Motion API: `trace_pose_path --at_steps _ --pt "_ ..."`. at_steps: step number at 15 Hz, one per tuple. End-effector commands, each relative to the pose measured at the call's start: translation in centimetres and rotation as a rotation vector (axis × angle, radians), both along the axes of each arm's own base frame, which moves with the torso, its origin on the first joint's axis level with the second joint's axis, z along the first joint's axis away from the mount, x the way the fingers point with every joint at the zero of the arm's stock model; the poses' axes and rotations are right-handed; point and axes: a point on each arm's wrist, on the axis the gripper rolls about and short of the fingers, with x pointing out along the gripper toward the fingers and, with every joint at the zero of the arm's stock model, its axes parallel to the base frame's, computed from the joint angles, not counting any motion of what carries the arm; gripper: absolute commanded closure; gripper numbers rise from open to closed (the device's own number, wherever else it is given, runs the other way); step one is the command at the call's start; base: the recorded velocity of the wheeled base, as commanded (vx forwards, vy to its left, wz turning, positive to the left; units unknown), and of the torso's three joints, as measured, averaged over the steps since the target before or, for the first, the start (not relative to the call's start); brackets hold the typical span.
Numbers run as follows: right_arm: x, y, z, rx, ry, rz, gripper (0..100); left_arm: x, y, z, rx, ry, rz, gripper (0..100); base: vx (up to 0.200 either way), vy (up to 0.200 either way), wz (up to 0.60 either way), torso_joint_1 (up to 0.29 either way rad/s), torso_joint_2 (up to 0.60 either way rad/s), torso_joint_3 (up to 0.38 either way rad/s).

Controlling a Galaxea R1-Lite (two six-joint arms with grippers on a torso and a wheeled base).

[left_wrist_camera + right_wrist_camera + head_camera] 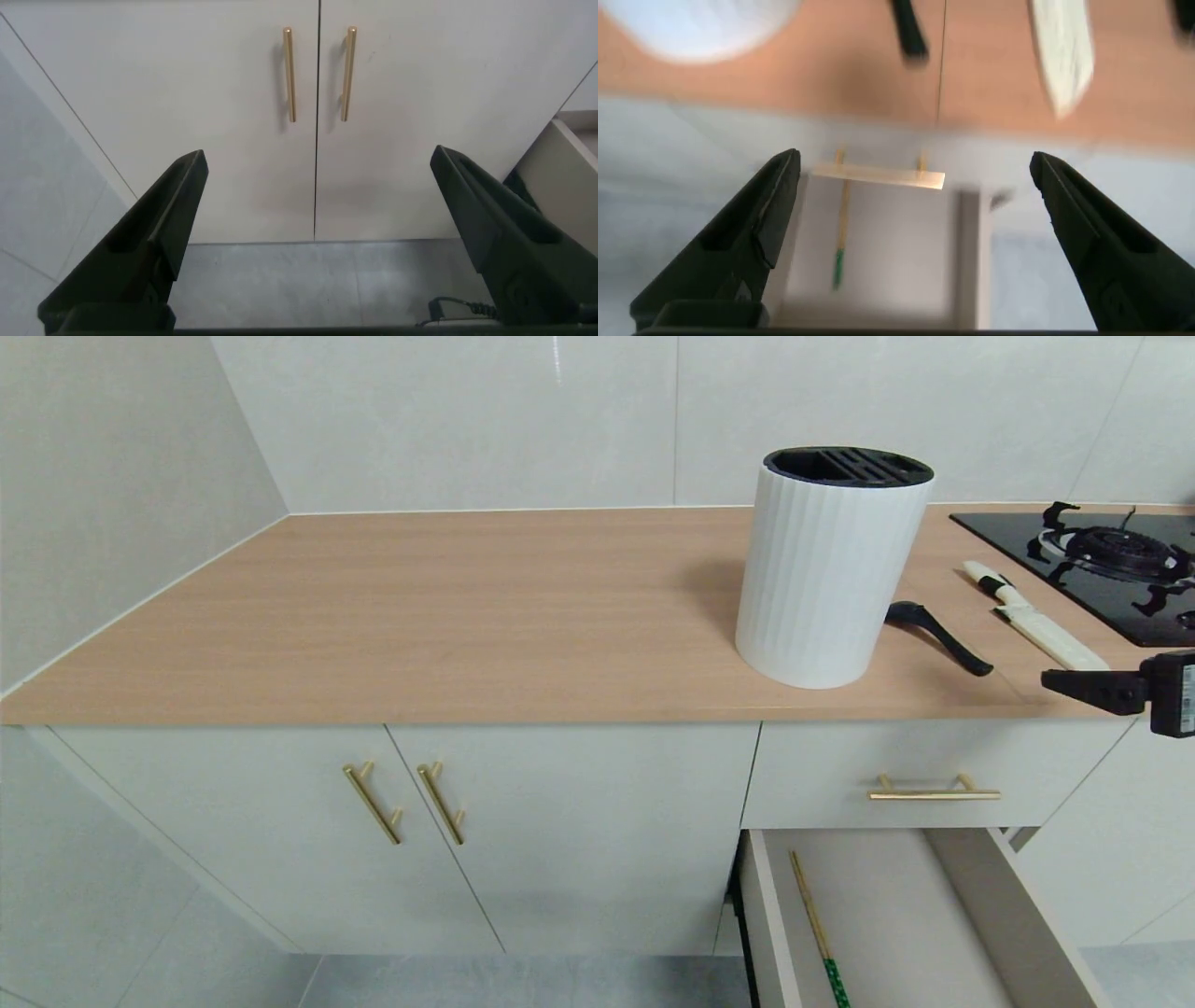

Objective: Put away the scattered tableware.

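Note:
A white knife (1032,616) and a black spoon-like utensil (938,637) lie on the wooden counter (467,616), to the right of a white ribbed utensil holder (826,569) with a black slotted top. Below the counter a drawer (990,915) stands pulled out, with a chopstick (814,919) with a green end lying in it. My right gripper (1060,681) hovers at the counter's front edge near the knife, above the drawer; it is open (915,243) and empty. The right wrist view looks down on the knife (1062,47), utensil (908,28) and chopstick (840,233). My left gripper (318,252) is open and empty, low in front of the cabinet doors.
A black gas hob (1111,569) sits at the counter's far right. Two cabinet doors with gold handles (373,803) (290,75) are closed under the counter's left part. A closed drawer (934,791) lies above the open one. Tiled walls bound the counter at back and left.

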Motion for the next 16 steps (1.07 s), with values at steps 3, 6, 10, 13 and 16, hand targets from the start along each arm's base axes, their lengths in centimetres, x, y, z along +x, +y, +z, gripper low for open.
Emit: trace_pose_path --at_steps 3,6,10,13,16 --pt "6.8 0.1 -0.4 0.04 0.031 0.164 0 0.0 0.0 0.0 0.0 0.0 0.001 0 0.0 0.0 0.0 0.0 0.0 0.0" --pt "9.2 -0.1 -0.8 0.076 0.034 0.236 0 0.0 0.0 0.0 0.0 0.0 0.001 0 0.0 0.0 0.0 0.0 0.0 0.0" --pt "11.6 -0.9 -3.0 0.064 -0.051 0.211 0 0.0 0.0 0.0 0.0 0.002 0.001 0 0.0 0.0 0.0 0.0 0.0 0.0" --pt "12.3 -1.1 -3.5 0.067 -0.095 0.205 0 0.0 0.0 0.0 0.0 0.002 -0.001 0 0.0 0.0 0.0 0.0 0.0 0.0" --pt "13.1 -1.2 -4.3 0.069 -0.075 0.203 0 0.0 0.0 0.0 0.0 0.0 0.001 0 0.0 0.0 0.0 0.0 0.0 0.0"
